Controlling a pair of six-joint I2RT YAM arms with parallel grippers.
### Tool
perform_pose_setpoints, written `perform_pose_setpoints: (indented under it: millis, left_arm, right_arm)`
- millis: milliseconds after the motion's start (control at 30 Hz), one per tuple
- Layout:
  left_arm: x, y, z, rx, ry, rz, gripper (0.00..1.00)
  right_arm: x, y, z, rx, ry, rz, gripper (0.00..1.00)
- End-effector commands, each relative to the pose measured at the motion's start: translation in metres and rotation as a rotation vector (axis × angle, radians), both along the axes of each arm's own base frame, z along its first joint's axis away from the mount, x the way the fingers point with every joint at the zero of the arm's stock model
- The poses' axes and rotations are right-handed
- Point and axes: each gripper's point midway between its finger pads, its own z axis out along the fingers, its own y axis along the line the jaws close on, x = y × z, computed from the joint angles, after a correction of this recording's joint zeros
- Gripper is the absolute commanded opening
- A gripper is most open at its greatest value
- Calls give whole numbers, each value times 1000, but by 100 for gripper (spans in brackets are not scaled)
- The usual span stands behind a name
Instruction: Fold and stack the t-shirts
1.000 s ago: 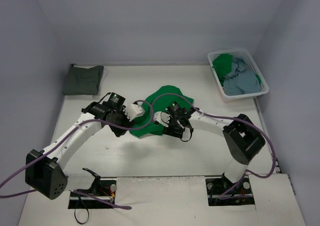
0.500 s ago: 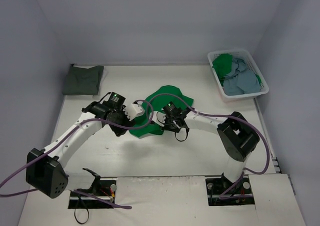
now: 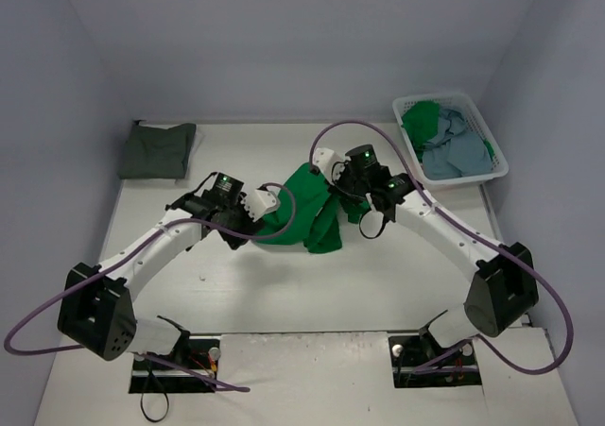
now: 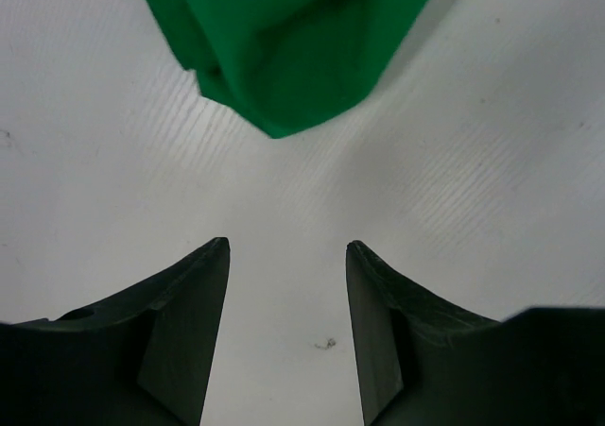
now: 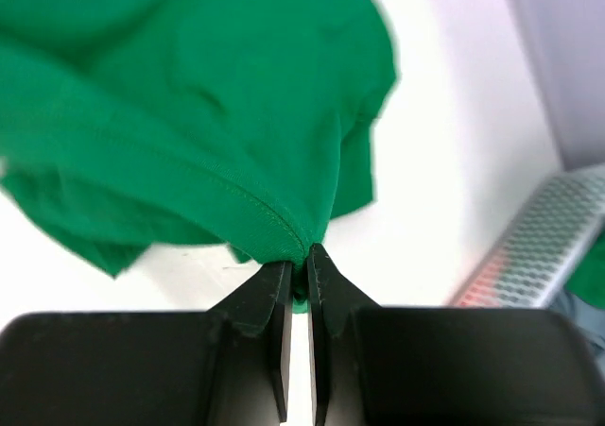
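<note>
Flanking the green shirt (image 3: 307, 213) — basket (image 3: 437, 95), folded olive shirt (image 3: 158, 149).

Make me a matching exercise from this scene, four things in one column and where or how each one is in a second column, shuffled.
Column one:
1. dark grey-olive t-shirt
2. white basket
3. left gripper
4. right gripper

Column two:
A. fingers pinched on the green t-shirt
B. folded, at the far left
C. fingers apart, nothing between them
D. at the far right edge

Pairs: 1-B, 2-D, 3-C, 4-A
</note>
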Motion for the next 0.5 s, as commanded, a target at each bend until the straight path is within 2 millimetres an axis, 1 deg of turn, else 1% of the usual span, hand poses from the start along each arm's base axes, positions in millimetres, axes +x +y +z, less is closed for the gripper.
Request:
perform_pose_setpoints:
  millis: [0,33,67,133,167,233,267,300,333,400,433,467]
  left_arm:
    - [29,-18,17,-107,-132,6,47]
    - [35,-26,20,-137,-163,-5,47]
    - [37,-29,20,-154,-170,-3,47]
    - [46,-39,21,-185,-201,-12,47]
    - [49,-41,19,-184,-204,-16,47]
    - [56,-52,21,-187,-240,-37,47]
    - [58,-56,19,-181,-248,-46,47]
    - [58,-61,19,-176,-261,-60,47]
    - [55,-76,19,-178,-285,-96,47]
    - [52,-86,16,-137,-325,-135,47]
    - [41,-105,14,-126,-349,-203,47]
    - [35,-113,10,-111,-355,-232,47]
  right_arm:
    - [6,-6,29,53,-34,-46,0]
    - [5,-7,27,51,-26,-46,0]
    - [4,-6,24,52,-18,-45,0]
    - [3,-6,12,40,10,-47,0]
    - [4,-6,6,30,24,-46,0]
    - [5,-5,2,25,30,-50,0]
    - [7,-6,-3,19,42,-57,0]
    - [9,-6,-4,21,46,-66,0]
    - [11,-6,-4,26,45,-73,0]
    - [21,-10,-4,28,41,-109,0]
    - [25,-11,-3,36,38,-131,0]
    - [34,-16,-1,36,27,-162,0]
